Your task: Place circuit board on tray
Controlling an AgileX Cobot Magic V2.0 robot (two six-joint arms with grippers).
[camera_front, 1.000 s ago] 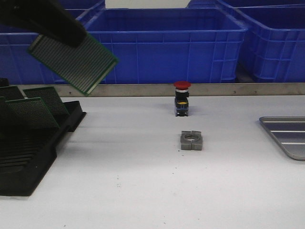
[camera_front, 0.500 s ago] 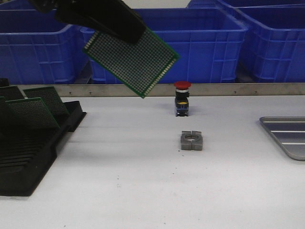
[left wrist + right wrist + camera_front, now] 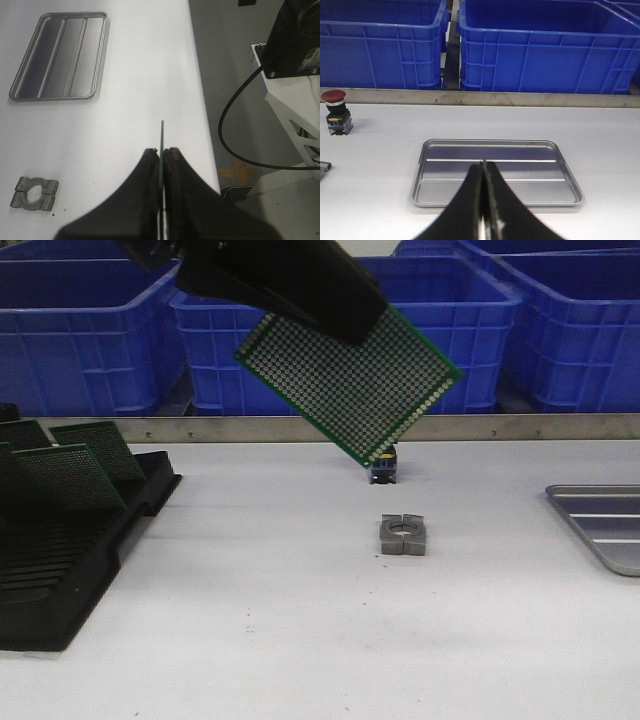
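Observation:
My left gripper is shut on a green perforated circuit board and holds it tilted, high above the table's middle. In the left wrist view the board shows edge-on between the closed fingers. The grey metal tray lies at the table's right edge, far right of the board; it also shows in the left wrist view and the right wrist view, and it holds nothing. My right gripper is shut and empty, hovering short of the tray's near side.
A black slotted rack with more green boards stands at the left. A red-capped push button and a grey metal clamp block sit mid-table. Big blue bins line the back.
My left gripper has carried the circuit board to the right, from above the rack to over the table's middle, and the board now hides the button's red cap.

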